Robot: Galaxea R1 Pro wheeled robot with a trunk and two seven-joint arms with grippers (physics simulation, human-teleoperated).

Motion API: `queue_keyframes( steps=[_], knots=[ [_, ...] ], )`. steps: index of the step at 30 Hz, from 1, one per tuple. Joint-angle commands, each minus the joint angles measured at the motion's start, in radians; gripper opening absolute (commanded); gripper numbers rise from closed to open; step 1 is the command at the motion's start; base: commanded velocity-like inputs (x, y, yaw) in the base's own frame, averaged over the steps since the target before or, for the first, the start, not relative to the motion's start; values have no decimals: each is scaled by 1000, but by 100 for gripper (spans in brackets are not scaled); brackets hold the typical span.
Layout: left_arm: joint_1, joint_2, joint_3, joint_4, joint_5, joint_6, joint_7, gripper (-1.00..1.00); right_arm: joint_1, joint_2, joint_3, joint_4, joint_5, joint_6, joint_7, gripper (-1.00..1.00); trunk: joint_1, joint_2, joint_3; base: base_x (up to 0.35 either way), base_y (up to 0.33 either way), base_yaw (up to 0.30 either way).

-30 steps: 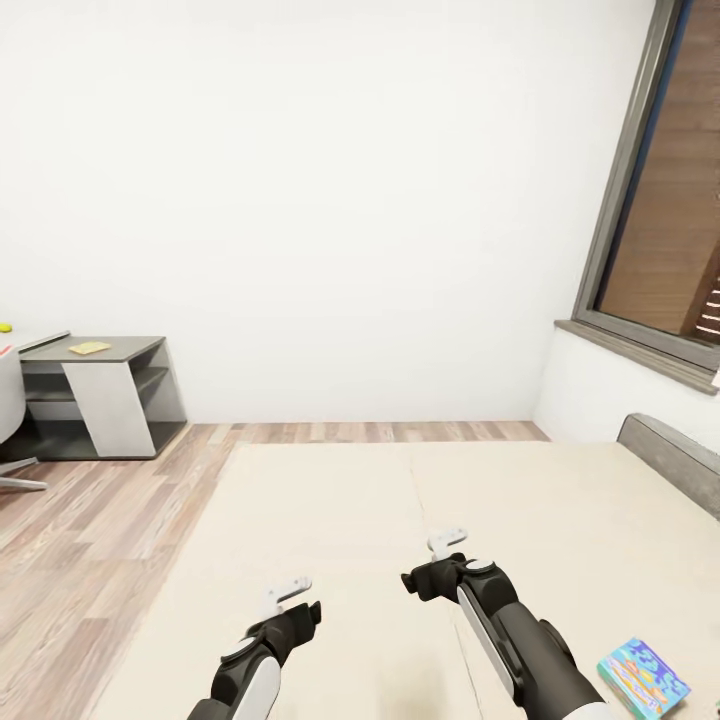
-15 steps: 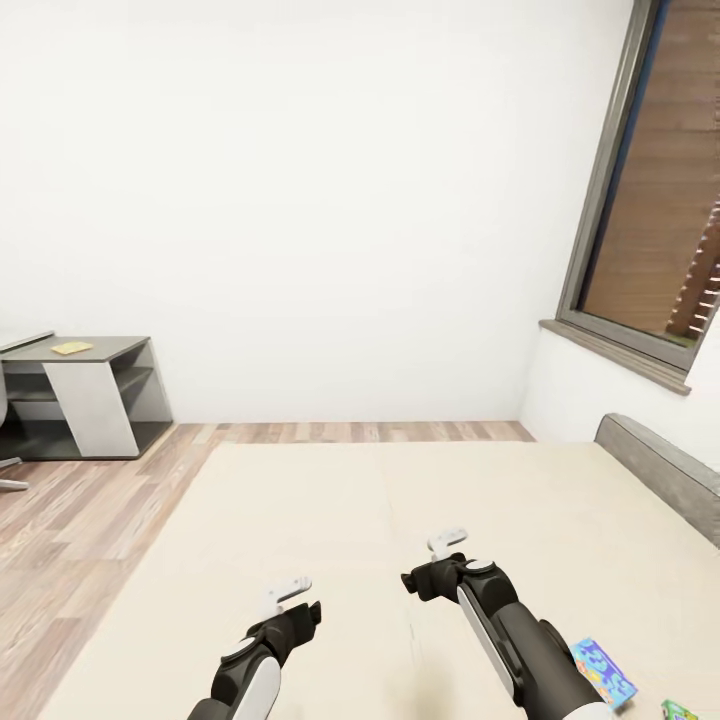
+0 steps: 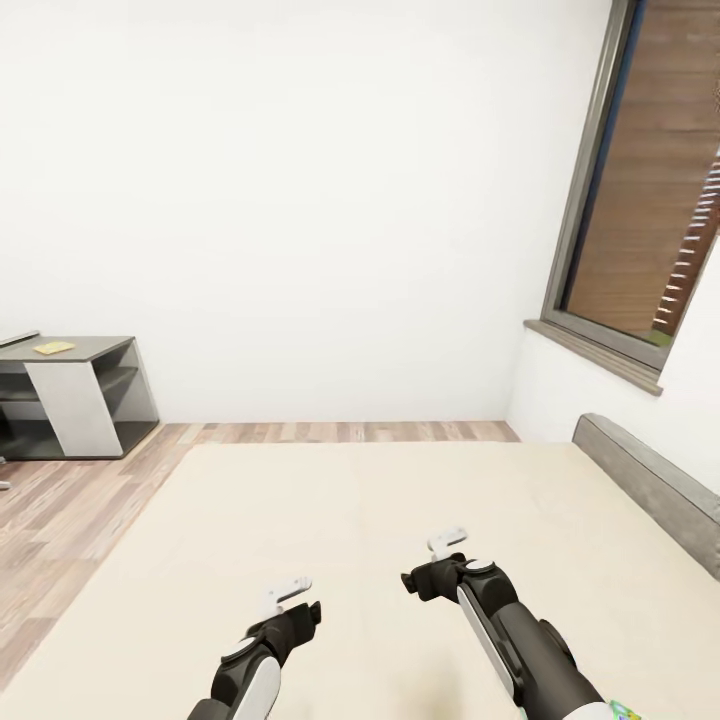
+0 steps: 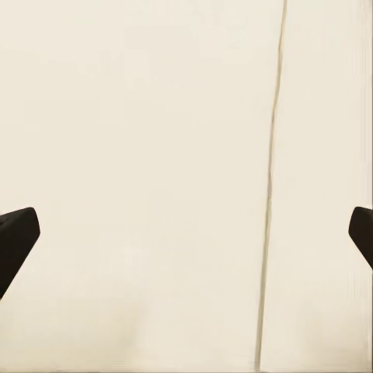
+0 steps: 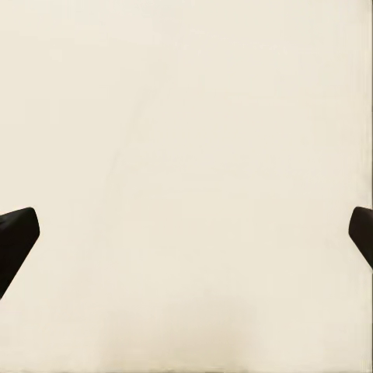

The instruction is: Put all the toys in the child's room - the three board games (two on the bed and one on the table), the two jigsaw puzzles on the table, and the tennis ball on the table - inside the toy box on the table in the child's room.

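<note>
The bed [image 3: 330, 520] spreads its plain beige mattress under both arms, its grey headboard [image 3: 650, 478] at the right. Low over the mattress, my left gripper [image 3: 305, 612] and right gripper [image 3: 418, 580] are both open and hold nothing. In the left wrist view the dark fingertips [image 4: 15, 241] stand wide apart over the mattress and a seam; in the right wrist view the fingertips [image 5: 15, 241] are just as wide over bare mattress. A colourful corner of a board game [image 3: 626, 712] peeks in at the picture's lower edge beside my right arm. The table's dark grey end [image 3: 95, 348] stands far left.
A small flat yellow thing [image 3: 52, 348] lies on the table's end; too small to identify. Wood-plank floor [image 3: 70, 500] runs between table and bed. A white wall faces me, and a window [image 3: 650, 200] with a grey sill is at the right.
The camera has swung to the right, so table and bed shifted left in the picture and the blue board game slid behind my right arm. Both arms keep their pose.
</note>
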Motion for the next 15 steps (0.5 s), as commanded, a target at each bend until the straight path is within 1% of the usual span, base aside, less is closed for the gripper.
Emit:
queue_keyframes(
  steps=[1, 15],
  knots=[
    [-1, 0, -1, -2, 9, 2, 9, 100, -1, 0, 0, -1, 1, 4, 3, 100, 0, -1, -1, 0, -303, 0],
    [-1, 0, -1, -2, 9, 2, 10, 100, -1, -1, 0, -1, 2, 4, 2, 100, 0, -1, -1, 0, -304, 0]
  ],
)
